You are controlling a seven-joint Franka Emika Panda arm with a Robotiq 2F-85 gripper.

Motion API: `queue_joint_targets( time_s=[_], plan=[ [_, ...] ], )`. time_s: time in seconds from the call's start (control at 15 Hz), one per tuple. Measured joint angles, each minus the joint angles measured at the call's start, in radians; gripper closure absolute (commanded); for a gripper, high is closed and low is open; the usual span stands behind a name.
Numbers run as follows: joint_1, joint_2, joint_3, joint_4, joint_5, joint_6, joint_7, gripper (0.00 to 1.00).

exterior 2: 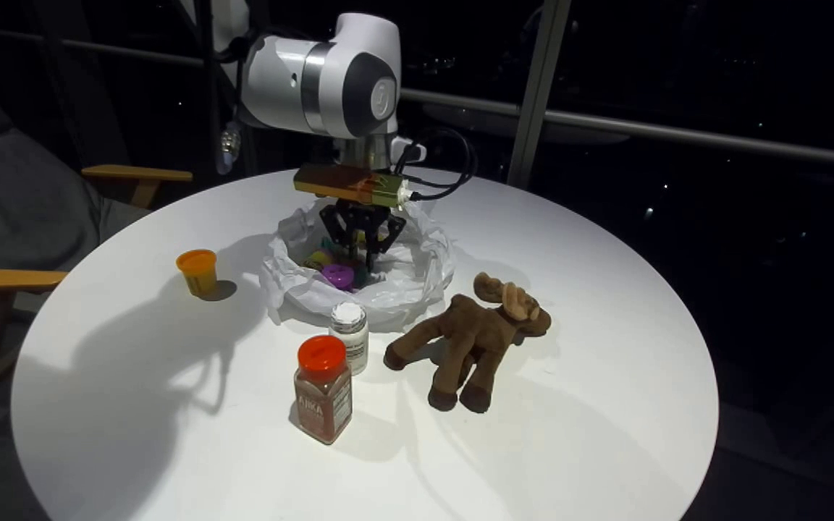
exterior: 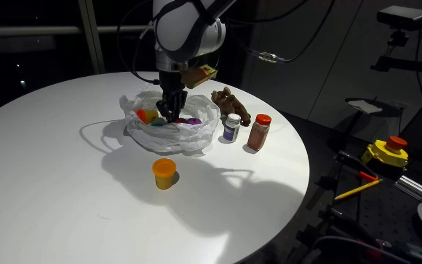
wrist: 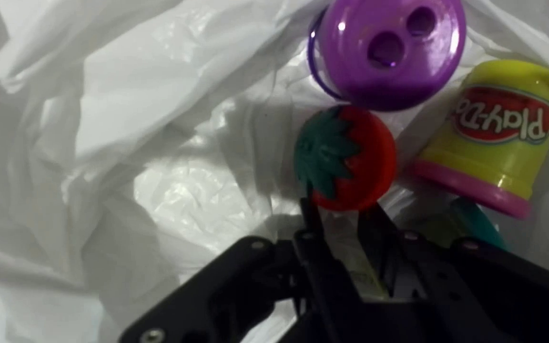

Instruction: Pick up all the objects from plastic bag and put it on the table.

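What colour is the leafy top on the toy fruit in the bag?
The red toy fruit has a dark bluish-green leafy top, clearest in the wrist view.

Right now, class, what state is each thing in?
Plastic bag: mouth open, wrinkled
Orange-lidded tub on the table: upright, lid on
Red-capped bottle: upright, cap on
White bottle: upright, cap on
Brown plush moose: lying down
Bagged orange-lidded tub: tipped over, lid on
Bagged pink-lidded tub: on its side, lid on
Gripper: at the strawberry toy; grip uncertain

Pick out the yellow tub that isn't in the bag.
The orange-lidded tub standing upright on the table. Its orange-lidded twin and the pink-lidded tub both lie inside the plastic bag.
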Motion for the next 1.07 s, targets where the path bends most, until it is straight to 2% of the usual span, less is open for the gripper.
queue_joint_targets(
  time_s=[0.07, 0.2, 0.27, 0.33, 0.53, 0.8, 0.93, 1.07],
  plan=[
    [0.001, -0.005, -0.004, 0.005, 0.0, 0.0, 0.007, 0.93],
    [0.008, -0.021, -0.022, 0.007, -0.001, 0.0, 0.024, 0.88],
    [0.015, -0.032, -0.035, 0.007, -0.004, 0.0, 0.031, 0.72],
    [0.022, -0.042, -0.047, 0.006, -0.008, 0.0, 0.036, 0.63],
    [0.041, -0.064, -0.069, 0.0, -0.025, -0.003, 0.046, 0.41],
    [0.057, -0.066, -0.065, -0.025, -0.026, -0.017, 0.047, 0.1],
    [0.065, -0.065, -0.064, -0.045, -0.026, -0.024, 0.047, 0.0],
    [0.07, -0.065, -0.064, -0.065, -0.026, -0.026, 0.048, 0.0]
  ],
)
